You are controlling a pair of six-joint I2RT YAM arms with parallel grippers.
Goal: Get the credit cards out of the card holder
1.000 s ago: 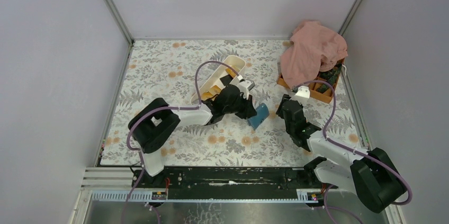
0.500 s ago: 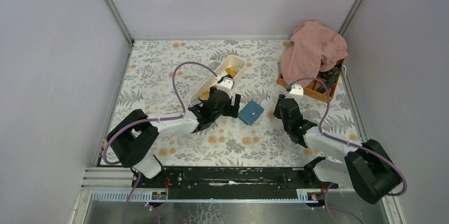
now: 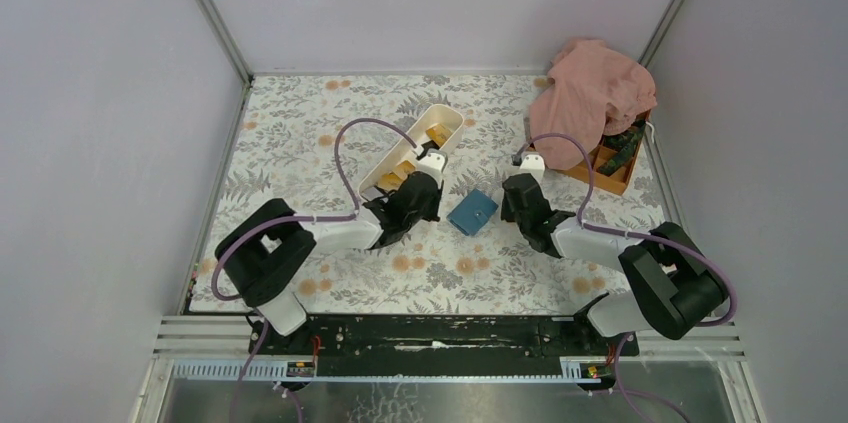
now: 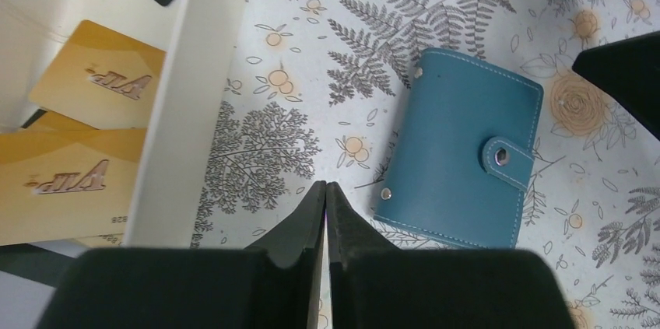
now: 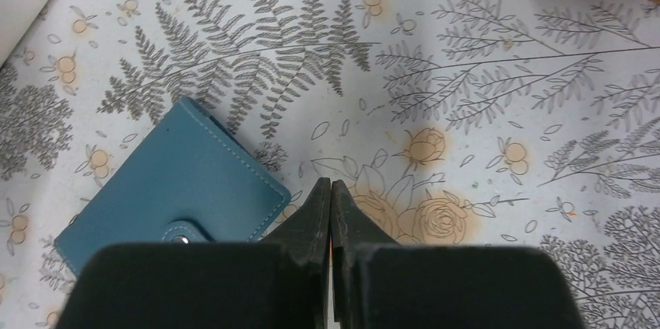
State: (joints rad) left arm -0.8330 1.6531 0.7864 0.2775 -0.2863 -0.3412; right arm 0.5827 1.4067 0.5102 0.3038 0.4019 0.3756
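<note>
Card holder point(image 3: 473, 211), seemingly snapped, beside left claw point(image 4: 326, 189)

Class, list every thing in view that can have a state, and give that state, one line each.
card holder, folded shut, strap snapped, lying flat, ungripped
credit cards, gold ones lie loose in the white tray
left pincer, shut, empty
right pincer, shut, empty
pink cloth, crumpled, draped over the orange box
orange box, partly covered
</note>
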